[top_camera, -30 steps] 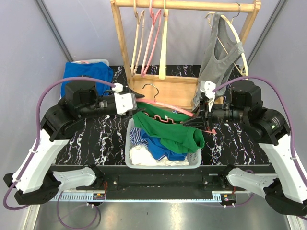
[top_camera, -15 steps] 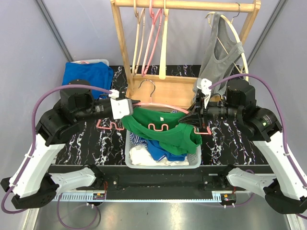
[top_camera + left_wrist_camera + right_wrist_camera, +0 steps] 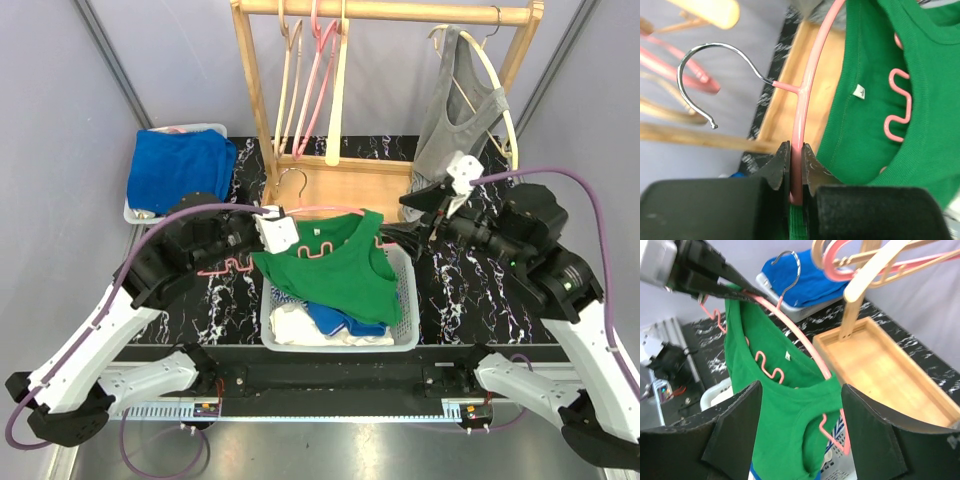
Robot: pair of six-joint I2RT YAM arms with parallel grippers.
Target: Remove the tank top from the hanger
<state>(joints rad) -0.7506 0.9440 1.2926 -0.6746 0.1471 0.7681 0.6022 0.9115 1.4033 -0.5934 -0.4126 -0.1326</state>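
The left hand [image 3: 796, 150] is pinched tight on the upper arm of the pink wire hanger [image 3: 800, 107], just below its bare metal hook. That grip seems chosen to carry the whole frame from one firm point while leaving the shoulders free for the cloth to slide off. The green knit tank top [image 3: 335, 275] is still threaded on the hanger, its straps over both arms. It drapes down over the white plastic laundry basket [image 3: 335, 343], which stands on the black marbled surface [image 3: 480, 290] in front of the wooden clothes rack [image 3: 255, 90], so it would likely drop onto the clothes there once freed. The right hand [image 3: 800, 390] stands wide and holds nothing. It faces the garment from the right, apart from it, probably placed to come back in for a strap or hem. A second ago that hand was narrowed at the hanger's right end, which sloped down towards it, while the left hand was only half closed near the hook. Since then the left has clamped on, the right has let go and drawn back, and the hanger sits nearer level with the top hanging flatter.
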